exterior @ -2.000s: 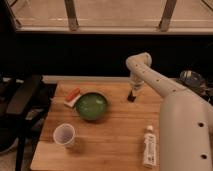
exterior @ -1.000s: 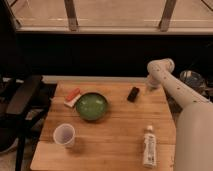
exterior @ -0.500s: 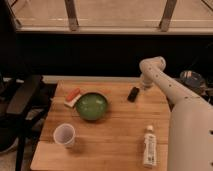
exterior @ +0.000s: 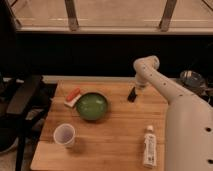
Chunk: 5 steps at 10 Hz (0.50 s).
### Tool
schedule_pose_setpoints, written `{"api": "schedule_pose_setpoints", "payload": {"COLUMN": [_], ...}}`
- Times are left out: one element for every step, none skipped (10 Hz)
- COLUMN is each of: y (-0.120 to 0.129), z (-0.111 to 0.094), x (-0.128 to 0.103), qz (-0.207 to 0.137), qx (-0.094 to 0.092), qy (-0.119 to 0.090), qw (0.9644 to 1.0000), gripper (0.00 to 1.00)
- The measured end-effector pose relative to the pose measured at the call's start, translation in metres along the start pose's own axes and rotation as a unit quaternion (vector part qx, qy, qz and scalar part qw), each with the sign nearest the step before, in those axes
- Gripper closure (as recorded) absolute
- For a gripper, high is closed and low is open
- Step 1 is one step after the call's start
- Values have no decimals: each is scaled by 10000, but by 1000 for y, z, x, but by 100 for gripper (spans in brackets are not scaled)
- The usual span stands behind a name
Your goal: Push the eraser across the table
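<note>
Camera view: the gripper (exterior: 138, 88) hangs at the far right part of the surface (exterior: 115, 150), at the end of a white arm (exterior: 150, 75) that bends over from a rounded joint above it. It is too dark and small against the arm to tell how its jaws stand or whether they hold anything. The eraser (exterior: 132, 94) lies flat on the wood just below and slightly left of the gripper, a small black block set at a slant; whether the two touch cannot be told. Left of the eraser, near the middle of the surface, sits a green bowl (exterior: 91, 106), upright and much larger than the block. Just beside the bowl's upper left rim lies an orange-and-white oblong (exterior: 73, 97), angled with its far end towards the right. Nearer the camera, at the front left, a white cup (exterior: 64, 135) stands upright, well apart from the bowl. At the front right a white tube (exterior: 149, 146) lies lengthwise, close to the robot's broad white body (exterior: 192, 132), which fills the lower right corner. A dark chair (exterior: 22, 102) stands off the left edge of the surface. Beyond the far edge runs a dark wall, with a bright window (exterior: 115, 12) and its slanted bars above.
</note>
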Motion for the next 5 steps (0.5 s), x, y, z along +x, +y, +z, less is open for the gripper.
{"api": "schedule_pose_setpoints", "payload": {"y": [0,0,1,2,2], "z": [1,3,7,12,18], "x": [2,7,18,39,56], "qz": [39,66,108,162,207], "qx": [34,52,69,84,90], "qy": [31,39,59,103,140], "qw": [10000,10000,9999,9998,9996], "gripper": [99,99,99,99,99]}}
